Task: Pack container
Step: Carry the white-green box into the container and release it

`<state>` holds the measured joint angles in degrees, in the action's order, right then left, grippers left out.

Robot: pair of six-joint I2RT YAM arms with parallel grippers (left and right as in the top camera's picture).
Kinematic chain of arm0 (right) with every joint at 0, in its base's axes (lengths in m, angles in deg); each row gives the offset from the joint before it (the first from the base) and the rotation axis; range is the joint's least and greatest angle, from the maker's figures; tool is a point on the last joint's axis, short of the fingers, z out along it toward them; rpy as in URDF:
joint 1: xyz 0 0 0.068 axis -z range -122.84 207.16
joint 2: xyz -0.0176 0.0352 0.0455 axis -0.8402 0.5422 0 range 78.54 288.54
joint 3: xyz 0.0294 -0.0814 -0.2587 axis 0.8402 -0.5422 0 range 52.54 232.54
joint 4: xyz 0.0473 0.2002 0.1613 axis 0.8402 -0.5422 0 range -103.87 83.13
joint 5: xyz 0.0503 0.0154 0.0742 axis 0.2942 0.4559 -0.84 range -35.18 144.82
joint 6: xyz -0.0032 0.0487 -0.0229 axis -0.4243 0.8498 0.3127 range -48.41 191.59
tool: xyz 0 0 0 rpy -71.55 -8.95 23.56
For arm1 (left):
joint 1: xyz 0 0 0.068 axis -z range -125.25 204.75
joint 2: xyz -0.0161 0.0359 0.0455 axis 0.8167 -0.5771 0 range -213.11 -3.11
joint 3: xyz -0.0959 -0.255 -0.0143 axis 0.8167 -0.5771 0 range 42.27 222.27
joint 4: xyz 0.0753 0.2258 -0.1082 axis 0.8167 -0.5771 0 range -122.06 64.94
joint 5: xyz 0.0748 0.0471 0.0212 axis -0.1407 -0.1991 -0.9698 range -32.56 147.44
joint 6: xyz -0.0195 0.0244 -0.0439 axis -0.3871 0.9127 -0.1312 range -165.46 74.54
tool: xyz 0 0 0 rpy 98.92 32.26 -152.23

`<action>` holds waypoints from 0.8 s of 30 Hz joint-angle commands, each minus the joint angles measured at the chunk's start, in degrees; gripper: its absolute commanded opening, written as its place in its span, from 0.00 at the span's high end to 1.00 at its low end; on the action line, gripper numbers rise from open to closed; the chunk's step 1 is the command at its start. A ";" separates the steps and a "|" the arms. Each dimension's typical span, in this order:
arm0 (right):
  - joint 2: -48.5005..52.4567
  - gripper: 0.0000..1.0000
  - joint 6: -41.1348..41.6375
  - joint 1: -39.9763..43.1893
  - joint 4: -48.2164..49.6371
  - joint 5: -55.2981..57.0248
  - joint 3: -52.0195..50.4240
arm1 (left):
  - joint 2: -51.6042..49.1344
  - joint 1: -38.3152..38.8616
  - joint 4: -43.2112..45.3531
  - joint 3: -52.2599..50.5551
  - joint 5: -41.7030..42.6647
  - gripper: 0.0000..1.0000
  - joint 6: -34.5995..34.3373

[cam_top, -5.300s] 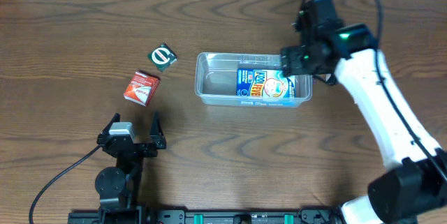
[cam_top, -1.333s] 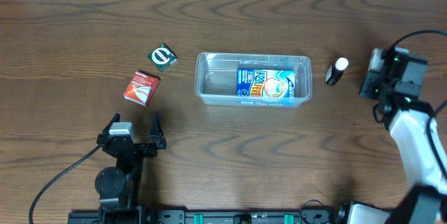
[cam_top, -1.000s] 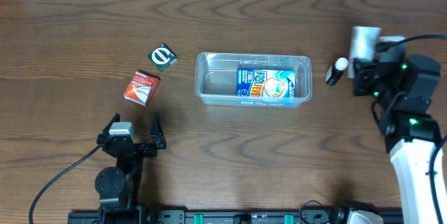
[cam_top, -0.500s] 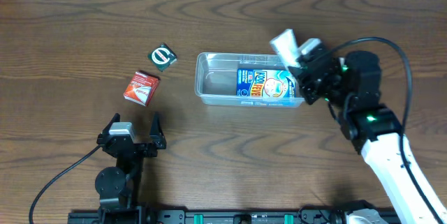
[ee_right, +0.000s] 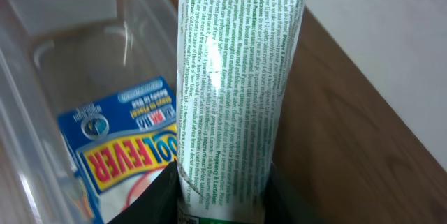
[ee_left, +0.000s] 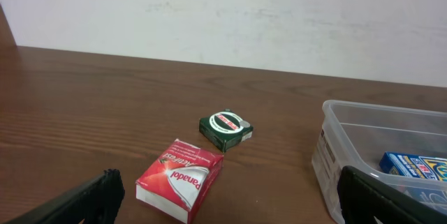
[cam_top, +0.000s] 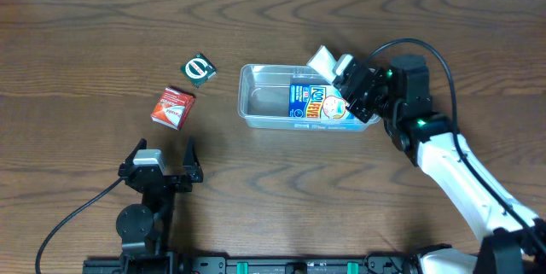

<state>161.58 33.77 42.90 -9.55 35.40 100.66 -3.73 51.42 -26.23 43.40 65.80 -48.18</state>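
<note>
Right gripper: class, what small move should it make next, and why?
Probably lower and release. The right gripper holds the white box over the right part of the container, above the blue packet, and the box is not yet resting inside.

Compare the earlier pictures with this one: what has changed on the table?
The right arm's fingers swung back left from the right side of the table and now hold a white box over the right end of the container. The container, blue packet, red box, green packet and left arm stayed put.
</note>
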 commanded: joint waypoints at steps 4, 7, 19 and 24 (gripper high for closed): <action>3.45 0.68 -8.79 -1.20 0.26 -0.17 -0.13 | 0.28 -0.28 -2.03 -0.90 0.42 0.02 0.57; 4.81 0.60 -11.34 -1.18 0.24 -0.15 -0.13 | 0.28 -0.28 -2.03 -0.90 0.42 0.02 0.57; 7.08 0.48 -16.70 -1.07 0.83 -0.04 -0.13 | 0.28 -0.28 -2.03 -0.90 0.42 0.02 0.57; 7.08 0.48 -16.48 -1.07 1.60 -0.09 -0.13 | 0.28 -0.28 -2.05 -0.90 0.42 0.02 0.57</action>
<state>168.05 18.23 42.88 -8.65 35.53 100.66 -3.73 51.42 -26.23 43.40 65.82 -48.18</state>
